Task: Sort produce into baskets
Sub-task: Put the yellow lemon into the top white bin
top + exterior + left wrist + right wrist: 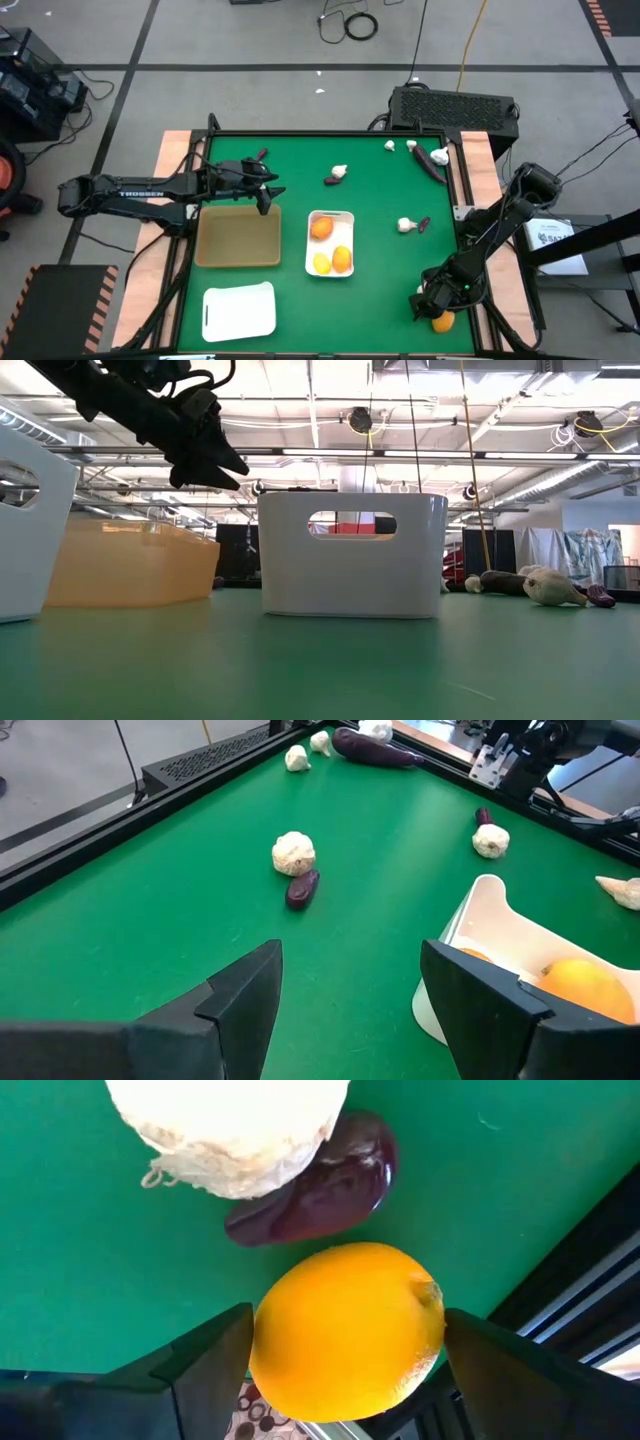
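My right gripper [435, 303] is low over the table's near right corner, open, pointing steeply down, with a round orange fruit [340, 1310] filling the gap between its two fingers. Just beyond that fruit lie a whitish garlic bulb [235, 1125] and a small dark purple vegetable [320, 1190], touching each other on the green mat. My left gripper [268, 192] hangs open and empty above the far edge of the tan basket [238, 237]. The middle white basket [312, 262] holds two orange fruits and a yellow one. A second white basket [240, 310] stands near left. My right gripper has one finger [205, 1355] on each side of the orange fruit, coming steeply from above. The fruit's sides [262, 1330] reach right up to both fingers; I cannot tell whether they touch it. The fruit rests on the mat.
More produce lies on the mat: a garlic bulb with a purple piece [336, 176] at far centre, another such pair [412, 225] at right, and garlic bulbs with a long purple vegetable [432, 162] in the far right corner. The table's black rail [590, 1300] runs close beside the orange fruit.
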Action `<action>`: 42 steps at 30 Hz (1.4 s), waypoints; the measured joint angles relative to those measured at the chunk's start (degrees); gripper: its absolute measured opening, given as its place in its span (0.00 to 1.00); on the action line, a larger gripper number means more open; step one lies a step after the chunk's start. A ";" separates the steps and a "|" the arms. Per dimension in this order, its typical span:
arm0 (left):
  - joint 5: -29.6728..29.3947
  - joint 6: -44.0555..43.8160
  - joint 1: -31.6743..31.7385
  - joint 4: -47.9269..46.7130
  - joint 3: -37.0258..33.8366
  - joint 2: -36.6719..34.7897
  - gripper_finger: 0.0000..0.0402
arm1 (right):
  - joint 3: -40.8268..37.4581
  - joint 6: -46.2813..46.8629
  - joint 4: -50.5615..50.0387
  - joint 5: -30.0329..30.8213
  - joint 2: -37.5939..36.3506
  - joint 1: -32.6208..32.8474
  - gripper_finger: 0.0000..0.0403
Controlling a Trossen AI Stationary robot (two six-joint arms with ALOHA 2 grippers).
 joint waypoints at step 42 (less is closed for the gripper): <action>-0.26 1.48 1.55 0.26 0.00 0.00 0.61 | -0.04 -14.19 -5.66 -0.29 0.00 -2.00 0.78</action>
